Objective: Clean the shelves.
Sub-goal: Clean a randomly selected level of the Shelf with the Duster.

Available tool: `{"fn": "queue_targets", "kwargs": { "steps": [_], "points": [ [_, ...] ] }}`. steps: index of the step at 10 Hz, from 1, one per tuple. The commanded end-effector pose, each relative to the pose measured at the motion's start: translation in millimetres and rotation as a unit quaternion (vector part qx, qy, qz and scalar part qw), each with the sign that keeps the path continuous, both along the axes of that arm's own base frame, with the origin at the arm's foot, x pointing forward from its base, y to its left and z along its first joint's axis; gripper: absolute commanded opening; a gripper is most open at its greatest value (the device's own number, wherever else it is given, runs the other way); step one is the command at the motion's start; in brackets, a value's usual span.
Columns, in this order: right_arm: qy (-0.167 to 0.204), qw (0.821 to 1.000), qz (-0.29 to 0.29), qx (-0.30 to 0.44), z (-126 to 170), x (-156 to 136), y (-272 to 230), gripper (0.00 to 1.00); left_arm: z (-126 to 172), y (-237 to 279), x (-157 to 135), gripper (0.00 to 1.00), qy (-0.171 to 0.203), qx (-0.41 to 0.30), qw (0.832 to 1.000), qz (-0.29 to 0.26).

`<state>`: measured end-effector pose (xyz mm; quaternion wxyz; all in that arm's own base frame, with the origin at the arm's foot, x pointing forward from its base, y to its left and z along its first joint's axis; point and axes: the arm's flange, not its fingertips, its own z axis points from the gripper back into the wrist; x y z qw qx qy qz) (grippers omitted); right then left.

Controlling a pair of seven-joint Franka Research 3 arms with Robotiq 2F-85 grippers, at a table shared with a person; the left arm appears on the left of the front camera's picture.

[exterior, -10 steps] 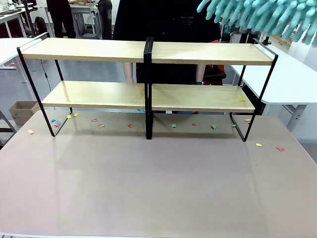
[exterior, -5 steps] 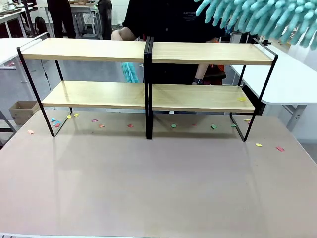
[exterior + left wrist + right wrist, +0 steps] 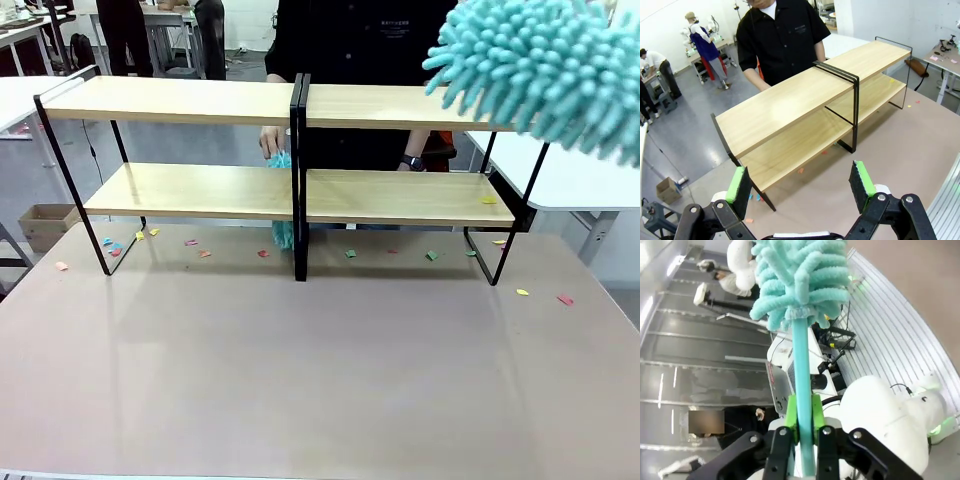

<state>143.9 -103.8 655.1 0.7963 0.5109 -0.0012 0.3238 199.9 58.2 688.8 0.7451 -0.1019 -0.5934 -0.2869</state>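
Green pads tip the black fingers of the left gripper point(image 3: 799, 181), whose jaws stand wide with nothing between them, above the bare near part of the smooth beige tabletop point(image 3: 320, 380). The right gripper point(image 3: 804, 412) has its jaws pinched narrowly on the thin handle of a fluffy teal duster point(image 3: 550, 70). The duster's head hangs high over the table's right side, in front of the right end of the upper board; whether it touches the board cannot be told.

Two small paper scraps point(image 3: 520, 292), yellow and pink, lie near the table's right edge. The shelves point(image 3: 200, 100), a wide two-tier rack of light wooden boards on a thin black metal frame, stand along the table's far edge, their two units joined at the middle. More coloured scraps point(image 3: 350, 253) lie on the tabletop under the lower board, with a cluster by the left foot. One yellow scrap point(image 3: 488, 200) sits on the lower board's right end.

Behind the rack stands a person in a black shirt point(image 3: 370, 40). The person's hand point(image 3: 270, 140) holds a small teal brush point(image 3: 283, 230) hanging past the lower board's middle.
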Motion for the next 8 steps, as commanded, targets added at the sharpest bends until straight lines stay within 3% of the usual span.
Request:
{"fn": "queue_targets", "kwargs": {
  "steps": [1, 2, 8],
  "points": [
    [-0.003, 0.999, 0.013, 0.033, 9, -32, -15, 0.13, -1, 0, 1, 1.00, -0.002, 0.000, 1.000, 0.002],
    [0.000, 1.000, 0.000, 0.000, 0, 0, 0, 0.13, -1, 0, 1, 1.00, -0.002, 0.000, 1.000, 0.002],
    [0.000, 1.000, 0.000, 0.000, 0, 0, 0, 0.13, -1, 0, 1, 1.00, -0.002, 0.000, 1.000, 0.002]
  ]
}}
